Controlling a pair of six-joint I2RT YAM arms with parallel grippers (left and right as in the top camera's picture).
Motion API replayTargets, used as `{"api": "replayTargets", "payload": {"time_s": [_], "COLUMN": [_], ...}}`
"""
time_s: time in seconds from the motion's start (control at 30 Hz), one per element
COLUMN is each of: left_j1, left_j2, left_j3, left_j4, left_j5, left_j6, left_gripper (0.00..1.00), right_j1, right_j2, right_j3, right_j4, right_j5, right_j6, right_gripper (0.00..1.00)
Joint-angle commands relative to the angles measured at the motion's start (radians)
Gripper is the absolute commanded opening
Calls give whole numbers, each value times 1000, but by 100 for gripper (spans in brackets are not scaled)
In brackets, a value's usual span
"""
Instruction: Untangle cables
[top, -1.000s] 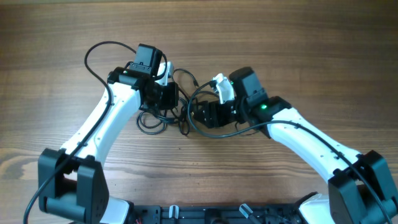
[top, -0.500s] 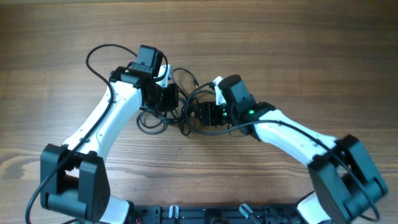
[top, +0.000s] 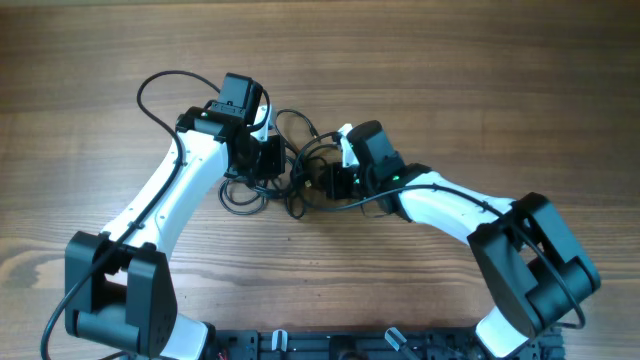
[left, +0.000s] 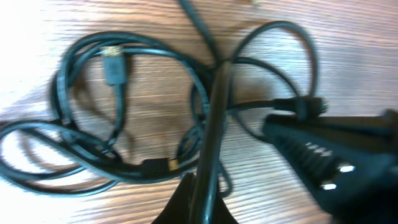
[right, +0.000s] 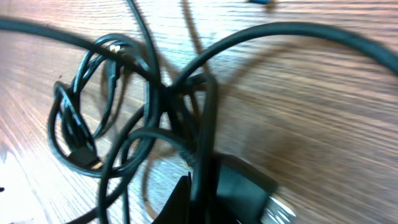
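Cables (left: 115, 68) are blurred in both wrist views, cut off at edges, and partly hidden by arms (top: 440, 205) overhead.

Wooden table (top: 480, 80), brown plank grain running left-right. Black cables (top: 296, 190) lie directly on it near middle, in one knotted bundle. Loose loops spread flat toward left edge and far edge. Small plug (left: 114, 68) rests on wood inside one loop. Strands cross and overlap at bundle centre.
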Motion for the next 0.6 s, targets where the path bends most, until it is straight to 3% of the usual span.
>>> {"api": "replayTargets", "payload": {"time_s": [0.0,0.1,0.3,0.57], "left_j1": [-2,-1,-1,0], "left_j2": [10,10,10,10], "left_j3": [-7,-7,-7,-7], "left_j4": [-29,-42,-44,-47], "left_j5": [-150,-251,-316,-366], "left_j6": [-9,-87,-161,-214], "left_gripper": [4,4,4,4], "right_j1": [-85,-186,-321,-378], "right_j2": [-69,-131,-142,-142], "right_j3": [-6,-6,-6,-6], "right_j4": [-45,-117,-246,-317], "right_j5": [-33,-33,42,85], "right_j6": [-4,-36,-57,-109], "right_gripper": [4,4,4,4]}}
